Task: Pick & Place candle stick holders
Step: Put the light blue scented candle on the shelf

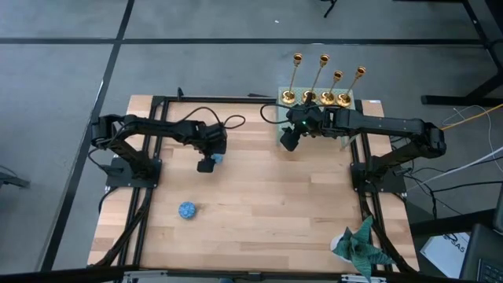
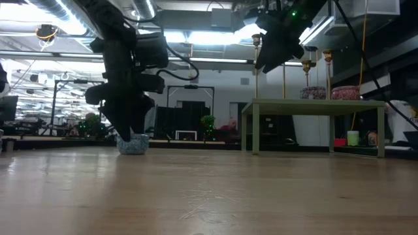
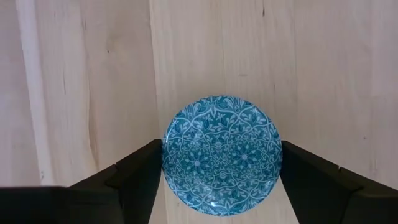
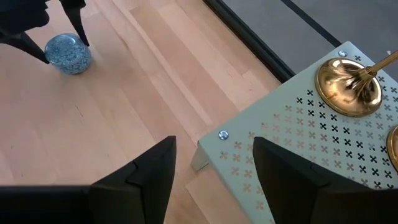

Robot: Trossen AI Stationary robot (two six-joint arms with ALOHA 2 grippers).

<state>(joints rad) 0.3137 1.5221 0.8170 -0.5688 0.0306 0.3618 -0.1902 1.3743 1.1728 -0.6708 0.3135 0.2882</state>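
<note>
Right claw (image 1: 289, 141) poised wide and empty just short of the candle stick holders (image 1: 323, 97)

Four gold holders counted, standing in a row on the pale perforated stand (image 4: 292, 134) directly ahead of the right claw, the nearest round base (image 4: 348, 87) a little beyond its tips and off to one side; to do the approach well, better to rise level with a thin stem, centre it between the fingers and close gently, since tall narrow pieces would probably tip if nudged. Left claw (image 1: 206, 164) low over the tabletop (image 1: 259, 204), spread around one blue patterned round tin, seemingly touching it on both sides, though grip cannot be confirmed. A second blue round tin lying well to the near side of the left claw; one green cloth (image 1: 361, 245) far to the near side of the right claw
</note>
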